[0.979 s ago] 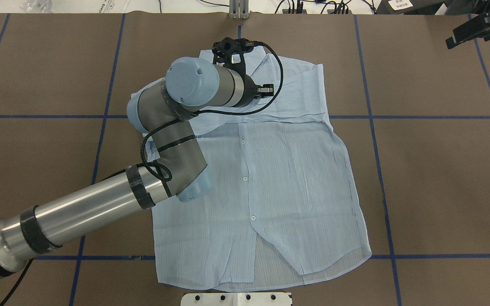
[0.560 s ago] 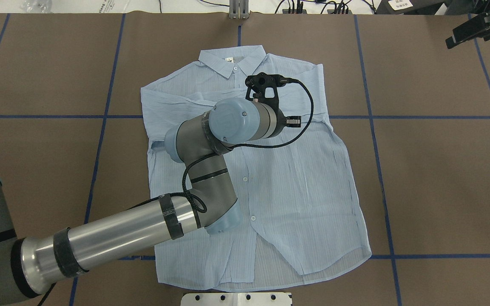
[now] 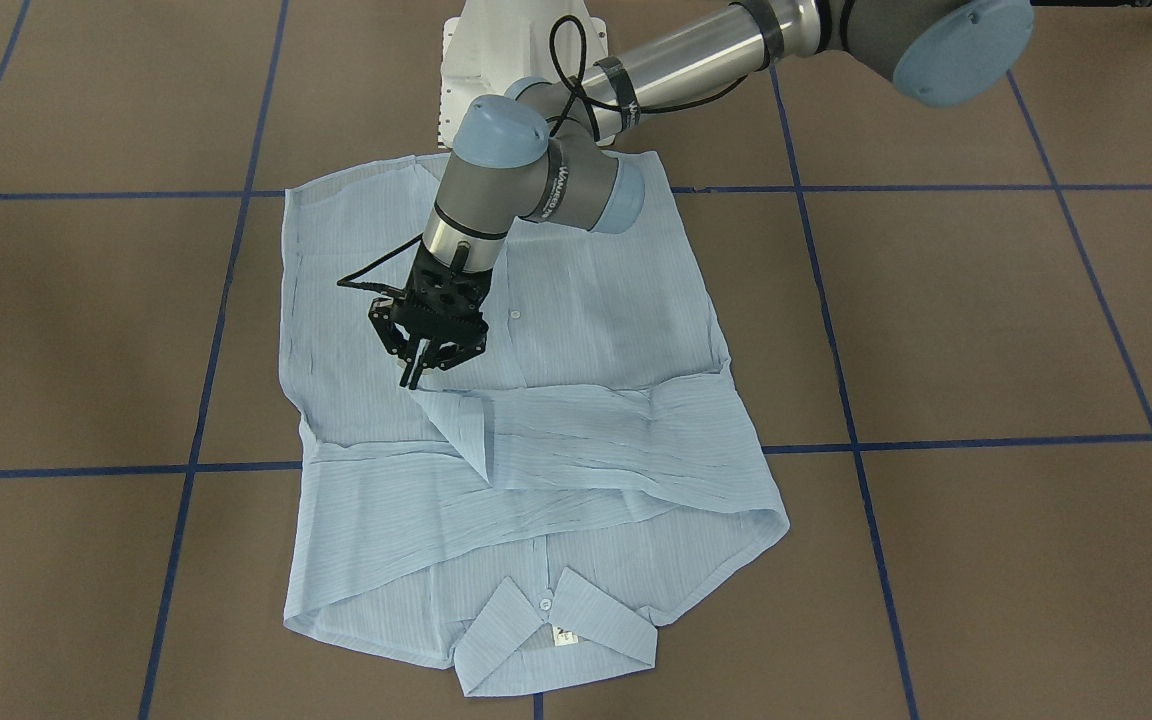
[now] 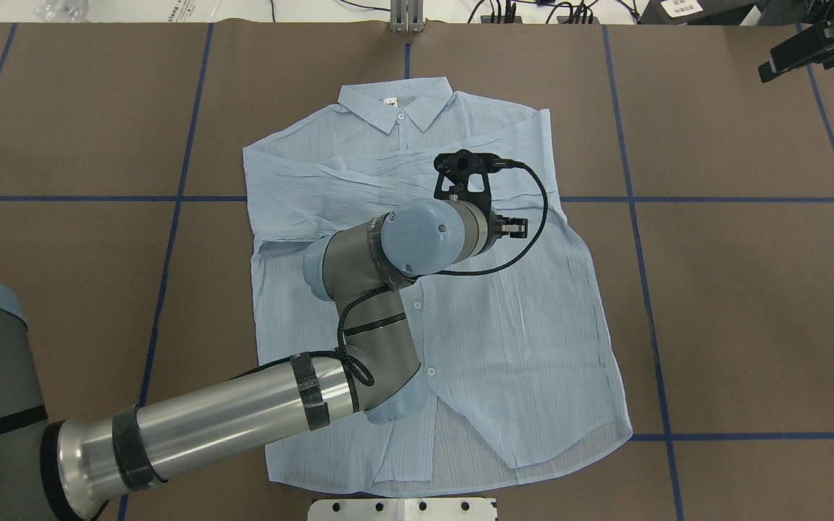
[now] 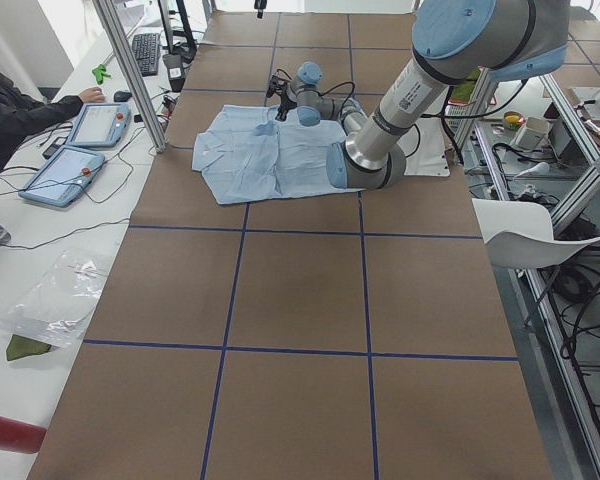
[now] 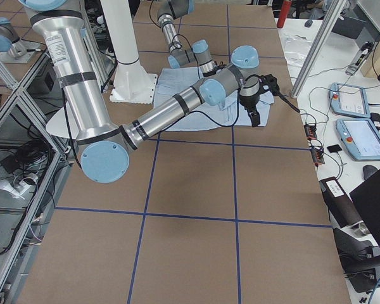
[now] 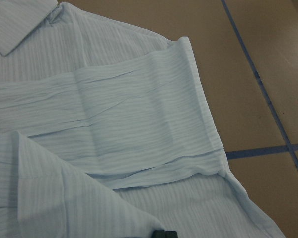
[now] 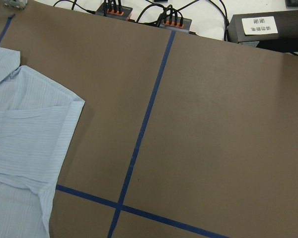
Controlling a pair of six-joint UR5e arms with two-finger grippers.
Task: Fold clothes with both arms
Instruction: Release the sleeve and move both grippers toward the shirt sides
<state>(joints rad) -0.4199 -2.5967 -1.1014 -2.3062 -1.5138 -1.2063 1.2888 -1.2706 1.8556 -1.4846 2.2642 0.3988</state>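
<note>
The light blue striped shirt [image 4: 511, 311] lies flat and buttoned on the brown table, collar [image 4: 395, 105] at the far side. Both sleeves lie folded across the chest [image 3: 576, 430]. My left gripper [image 3: 412, 378] points down over the chest on the shirt's right half, its fingers slightly apart at the tip of the folded-over sleeve [image 3: 436, 405]. The left wrist view shows the raised sleeve cloth [image 7: 49, 198] running up to the fingertips [image 7: 164, 233]. My right gripper [image 4: 797, 52] hangs off the shirt at the table's far right; its jaws stand wide open.
The white robot base [image 3: 496, 60] stands at the near table edge, by the shirt's hem. Blue tape lines [image 4: 714, 199] cross the brown table. Cable boxes [image 8: 116, 10] sit past the far edge. Tablets [image 5: 75, 150] and an operator are beyond it.
My left arm has swung from the collar and left shoulder rightward and toward the robot across the chest. The left sleeve now lies drawn across the chest. The right gripper has not moved.
</note>
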